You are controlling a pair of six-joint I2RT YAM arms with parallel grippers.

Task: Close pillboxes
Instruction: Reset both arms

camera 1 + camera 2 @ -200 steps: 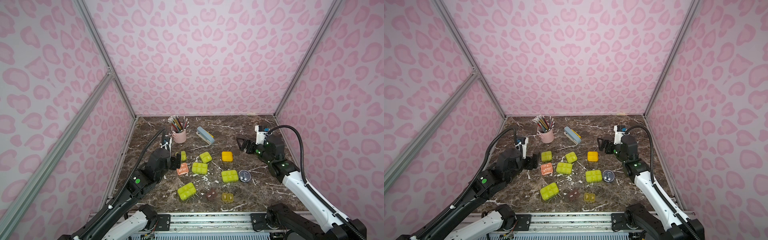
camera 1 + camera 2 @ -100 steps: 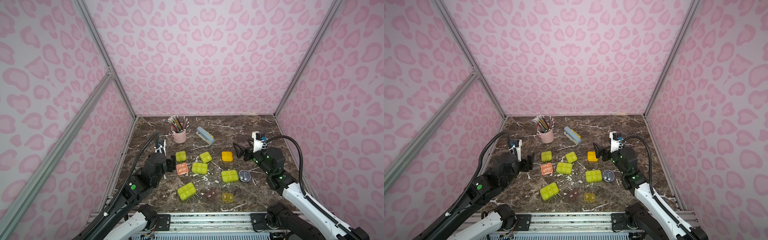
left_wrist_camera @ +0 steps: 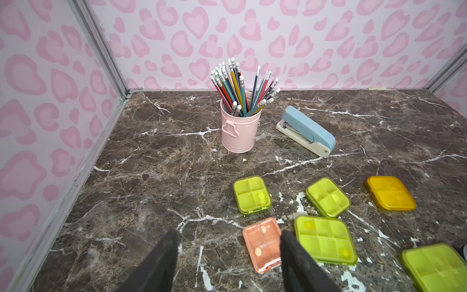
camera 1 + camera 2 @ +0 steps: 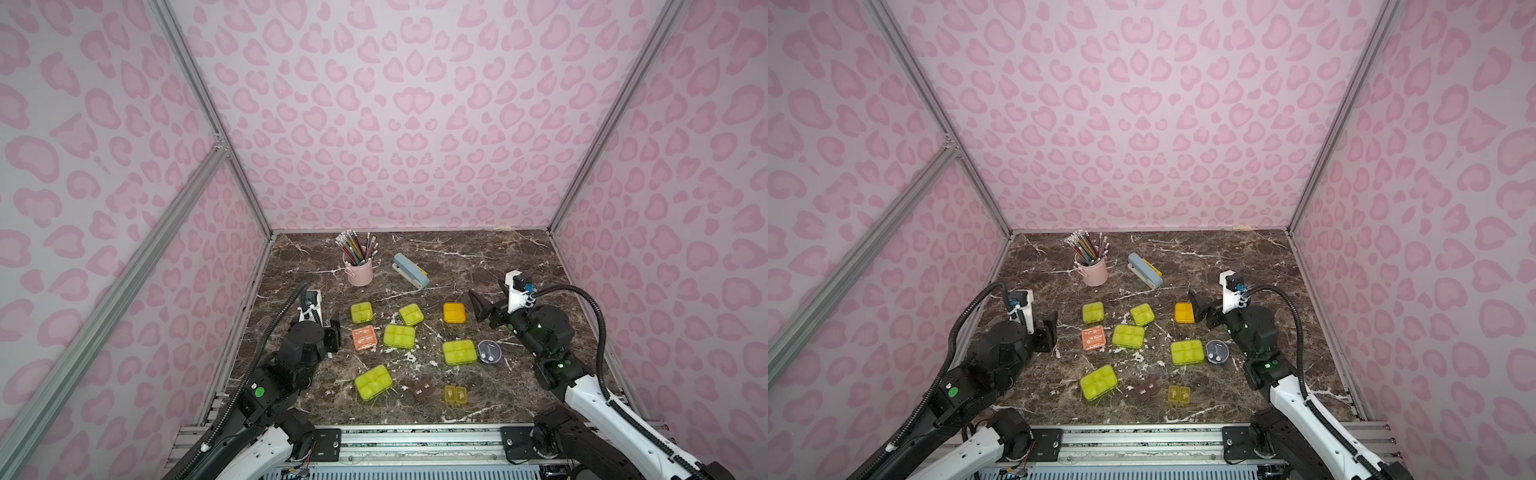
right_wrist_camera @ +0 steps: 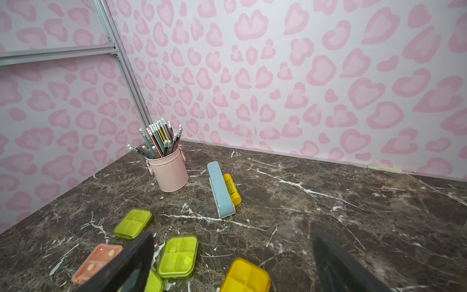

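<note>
In a top view we are seeing the pillboxes lying flat on the marble table [image 4: 498, 257], grouped in the lower middle of the frame: five lime pillboxes [image 4: 399, 336], a salmon pillbox [image 4: 364, 338], an amber pillbox [image 4: 454, 312], a round grey pillbox [image 4: 489, 352], a brown pillbox [image 4: 424, 390] and a small yellow pillbox [image 4: 455, 393] (the last two are lying side by side, lowest in the frame). The left gripper [image 4: 332, 332] is hovering just left of the salmon pillbox. In the left wrist view its fingers [image 3: 161, 260] are standing apart, with nothing between them. The right gripper [image 4: 480, 311] is hanging just right of the amber pillbox, jaws spread wide and gripping nothing. The pink pencil cup [image 4: 360, 270] and the blue-grey stapler [image 4: 410, 270] are sitting higher in the frame, apart from the pillboxes.
</note>
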